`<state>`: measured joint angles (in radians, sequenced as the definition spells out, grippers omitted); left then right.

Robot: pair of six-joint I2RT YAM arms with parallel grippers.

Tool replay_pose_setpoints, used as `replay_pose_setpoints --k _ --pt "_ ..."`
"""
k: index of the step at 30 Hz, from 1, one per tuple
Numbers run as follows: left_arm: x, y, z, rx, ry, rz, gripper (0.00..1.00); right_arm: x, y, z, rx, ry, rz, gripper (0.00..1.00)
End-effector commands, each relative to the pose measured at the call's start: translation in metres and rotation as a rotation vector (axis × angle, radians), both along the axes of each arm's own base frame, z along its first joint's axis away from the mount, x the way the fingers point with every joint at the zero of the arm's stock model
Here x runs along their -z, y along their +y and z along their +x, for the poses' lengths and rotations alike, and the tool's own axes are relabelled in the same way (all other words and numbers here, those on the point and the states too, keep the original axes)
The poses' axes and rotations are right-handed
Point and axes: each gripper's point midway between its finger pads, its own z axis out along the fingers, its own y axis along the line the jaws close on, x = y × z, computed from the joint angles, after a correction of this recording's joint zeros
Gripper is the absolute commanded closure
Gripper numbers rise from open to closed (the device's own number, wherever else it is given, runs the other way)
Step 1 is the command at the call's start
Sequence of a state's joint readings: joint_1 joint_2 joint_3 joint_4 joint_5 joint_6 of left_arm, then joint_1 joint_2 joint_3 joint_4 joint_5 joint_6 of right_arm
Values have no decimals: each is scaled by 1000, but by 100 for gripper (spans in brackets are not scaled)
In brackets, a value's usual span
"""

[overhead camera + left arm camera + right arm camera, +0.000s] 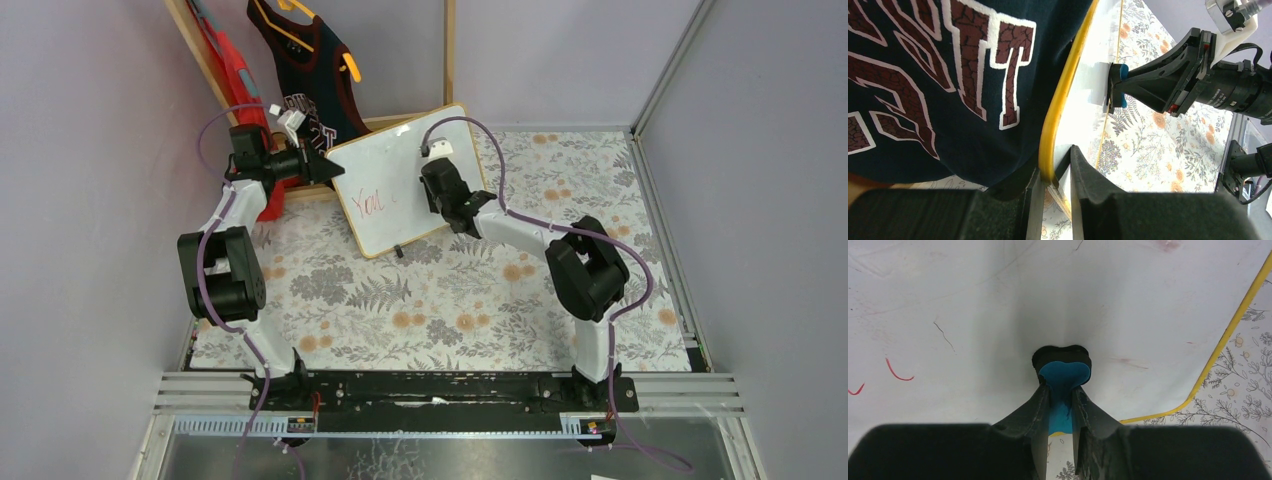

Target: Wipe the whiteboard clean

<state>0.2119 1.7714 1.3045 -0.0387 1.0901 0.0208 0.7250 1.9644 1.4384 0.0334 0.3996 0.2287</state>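
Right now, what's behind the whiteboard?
Behind the whiteboard is a dark jersey on a hanger, inside a wooden frame. The board covers part of the frame's base, so whether it leans there cannot be seen.

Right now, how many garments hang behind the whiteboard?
2: a navy jersey behind the top-left corner of the whiteboard, and a red garment left of the jersey. Others may be hidden.
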Motion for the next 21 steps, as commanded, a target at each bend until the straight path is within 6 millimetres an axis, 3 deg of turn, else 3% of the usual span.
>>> replay_pose_setpoints --k 1,7,14,17,21 --pt "36 15 6 -74 17 117 100 -23 41 -6 -52 -47 52 100" --pt "36 13 5 -72 18 118 100 -30 99 -25 -145 -46 95 100" --pt "36 12 3 -68 19 116 100 -33 151 -48 -260 -48 146 100" --pt "34 13 3 -69 14 119 100 -33 158 -51 -286 -66 125 100" --pt "34 13 3 -70 13 123 100 -22 138 -42 -236 -81 39 100"
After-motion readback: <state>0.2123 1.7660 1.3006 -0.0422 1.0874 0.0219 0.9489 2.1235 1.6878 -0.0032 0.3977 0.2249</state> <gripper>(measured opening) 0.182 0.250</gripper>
